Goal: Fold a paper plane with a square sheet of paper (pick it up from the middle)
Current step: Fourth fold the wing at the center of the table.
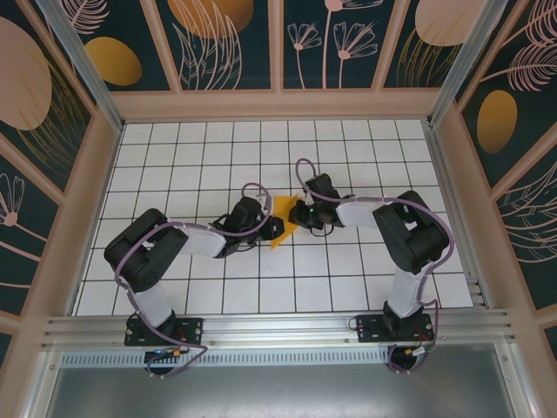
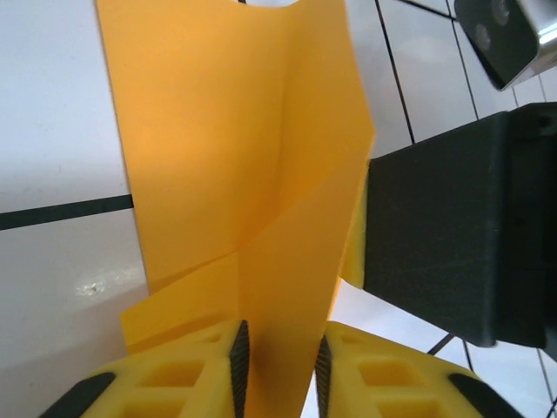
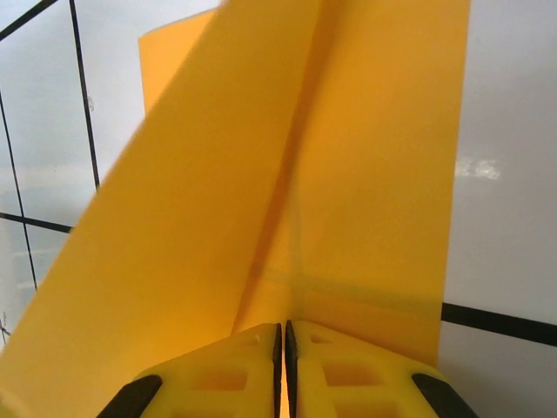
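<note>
White gridded table [image 1: 174, 287], boxed in by dark flowered wall panels [image 1: 226, 43], carries the work at its centre. The square sheet of paper [image 1: 282, 219] is no longer a flat square. From above it shows as a small orange wedge, and the left wrist view shows the paper [image 2: 235, 157] with a straight crease down its length and a slanted fold crossing it. I judge the folding well under way but not done: the layers stand open and loose, so the narrow pointed plane has yet to be pressed flat and finished.

The left gripper [image 1: 272, 229] sits at about 8 o'clock of the wedge and the right gripper [image 1: 298, 215] at about 2 o'clock, both touching it. In its own wrist view the right gripper [image 3: 284, 366] has its jaws drawn almost together on the paper [image 3: 348, 157], without pinching it. The left gripper [image 2: 278, 374] stands narrow with a paper layer running up between its pads, but a gap shows there, so I cannot tell whether it truly clamps or only brackets the fold.
</note>
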